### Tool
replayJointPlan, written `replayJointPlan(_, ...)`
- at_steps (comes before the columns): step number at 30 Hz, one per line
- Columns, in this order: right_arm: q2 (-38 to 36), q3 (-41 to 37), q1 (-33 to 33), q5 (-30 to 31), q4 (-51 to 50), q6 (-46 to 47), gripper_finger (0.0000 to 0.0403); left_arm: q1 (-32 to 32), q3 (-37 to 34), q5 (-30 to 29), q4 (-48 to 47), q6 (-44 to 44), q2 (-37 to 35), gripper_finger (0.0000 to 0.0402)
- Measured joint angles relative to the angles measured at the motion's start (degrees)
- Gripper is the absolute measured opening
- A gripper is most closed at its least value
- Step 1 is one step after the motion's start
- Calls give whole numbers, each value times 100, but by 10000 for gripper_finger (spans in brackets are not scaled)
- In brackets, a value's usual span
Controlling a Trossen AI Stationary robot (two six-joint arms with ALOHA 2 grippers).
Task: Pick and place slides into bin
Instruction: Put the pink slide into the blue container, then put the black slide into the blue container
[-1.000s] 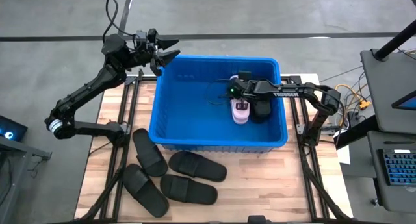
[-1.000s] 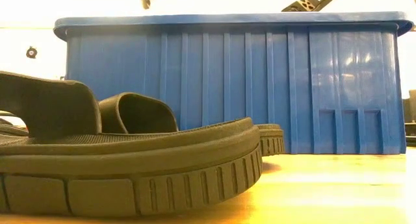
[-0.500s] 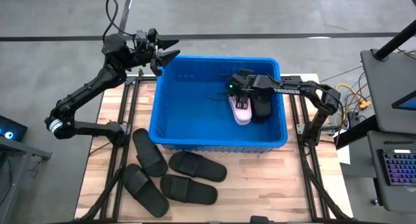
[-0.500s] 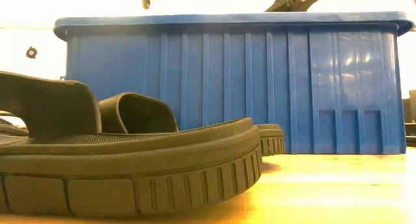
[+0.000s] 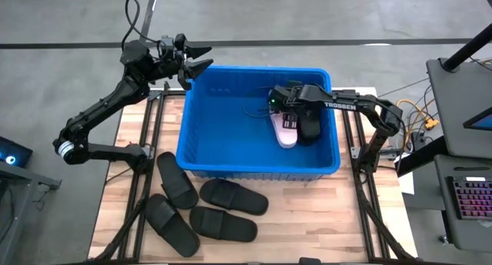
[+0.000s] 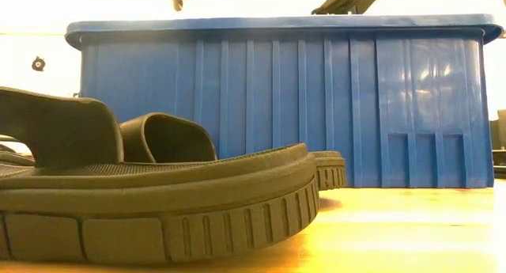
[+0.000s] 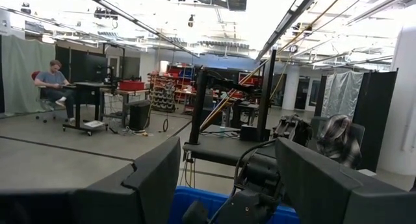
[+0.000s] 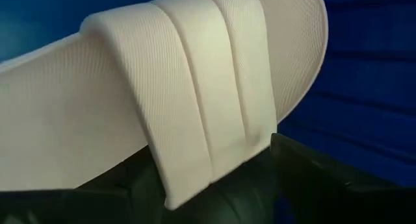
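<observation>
The blue bin (image 5: 257, 154) stands mid-table and fills the low view (image 6: 277, 99). Inside it a pale pink slide (image 5: 286, 130) lies next to a black slide (image 5: 310, 125). My right gripper (image 5: 287, 110) is open inside the bin, just above the pink slide; its wrist view is filled by the pink slide's strap (image 8: 195, 87). Several black slides (image 5: 177, 184) (image 5: 234, 196) (image 5: 223, 223) lie soles down on the table in front of the bin; one (image 6: 158, 198) is close in the low view. My left gripper (image 5: 201, 57) hangs open over the bin's far left corner. My right gripper's open fingers (image 8: 312, 178) stand on either side of the pink slide's strap (image 8: 214, 152), coming from above. I cannot tell whether they touch it. The slide rests in the bin, not lifted.
Dark rails (image 5: 150, 134) (image 5: 357, 142) run along the table on both sides of the bin. A side desk with a keyboard (image 5: 469, 196) stands beyond the right edge. Bare wood (image 5: 307, 226) lies in front of the bin at the right. A person (image 7: 55, 81) sits far off.
My right gripper has opened and let go of the pink slide. The slide was held roughly flat by its strap; it has dropped and now lies tilted in the bin beside the black one. The gripper has drawn slightly up and toward the far edge.
</observation>
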Motion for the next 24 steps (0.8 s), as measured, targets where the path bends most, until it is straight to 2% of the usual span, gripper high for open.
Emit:
replayJointPlan(11, 0, 634, 9, -406, -897, 115, 252, 2, 0, 11, -2, 4, 0, 238)
replayJointPlan(16, 0, 1092, 9, -436, -1326, 585, 246, 1, 0, 19, -4, -2, -5, 238)
replayJointPlan(20, -129, 1532, 11, -429, -1264, 1159, 238, 2, 0, 352, -60, -8, -77, 238)
replayJointPlan(24, -459, 1973, 48, -427, -1045, 1699, 230, 1, 0, 411, -390, 6, -206, 238)
